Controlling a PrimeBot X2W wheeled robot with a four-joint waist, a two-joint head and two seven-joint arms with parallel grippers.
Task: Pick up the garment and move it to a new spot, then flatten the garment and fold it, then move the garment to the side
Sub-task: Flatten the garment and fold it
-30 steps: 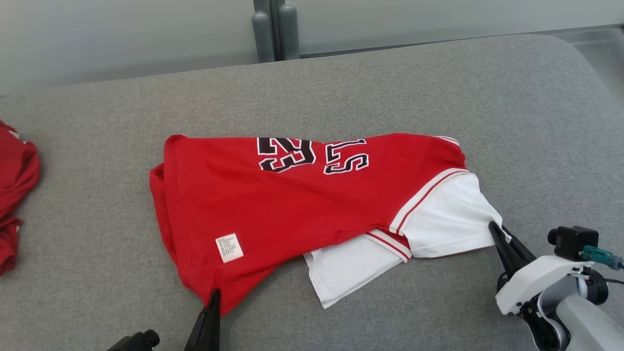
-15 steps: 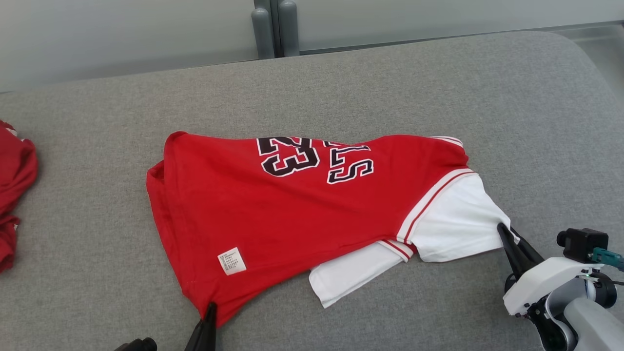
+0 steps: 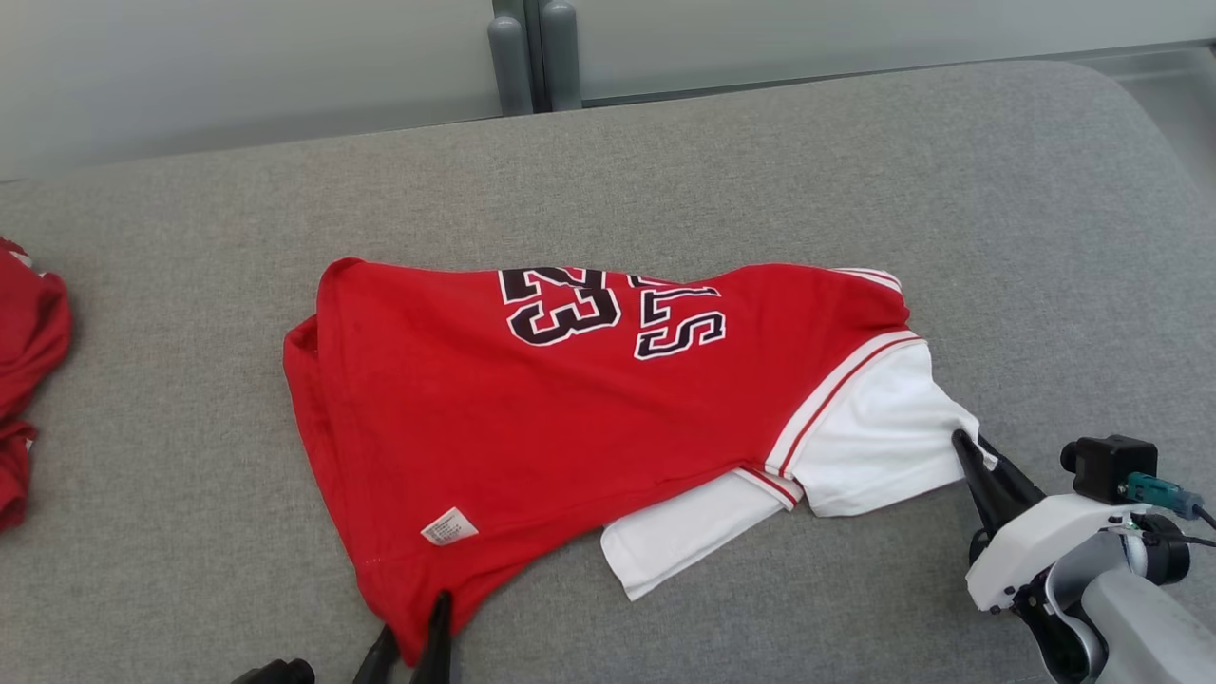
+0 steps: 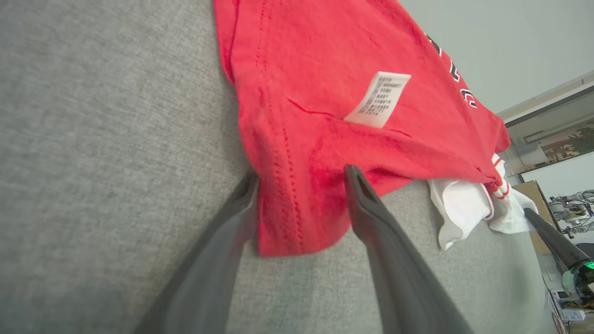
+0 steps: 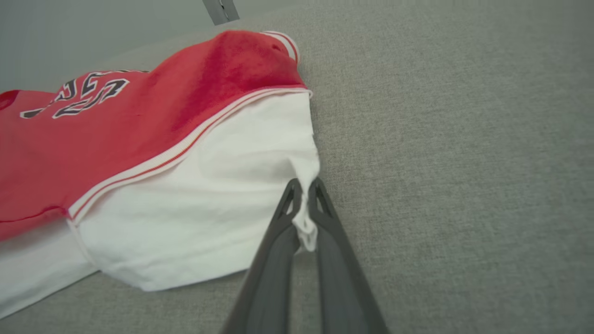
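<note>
Right now the red jersey (image 3: pixel 570 399) is lying spread across the middle of the grey cushioned surface (image 3: pixel 855 171), its black "23" (image 3: pixel 556 304) facing up toward twelve o'clock. Its white sleeve (image 3: pixel 883 437) is trailing out at four o'clock.

I am holding my left gripper (image 3: pixel 415 622) at the jersey's seven o'clock corner with the two dark fingers spread apart. The red hem corner is sitting loose between them, and one finger is lying on the cushion beside it and the other on the red cloth. A white care label (image 3: pixel 448 525) is showing just above that corner, at twelve o'clock from my fingertips.

I am pressing my right gripper (image 3: pixel 971 442) together on the outer edge of the white sleeve, so a small bunch of white cloth is pinching up between the tips.

Another red garment (image 3: pixel 28 380) is lying well apart at the nine o'clock edge.
</note>
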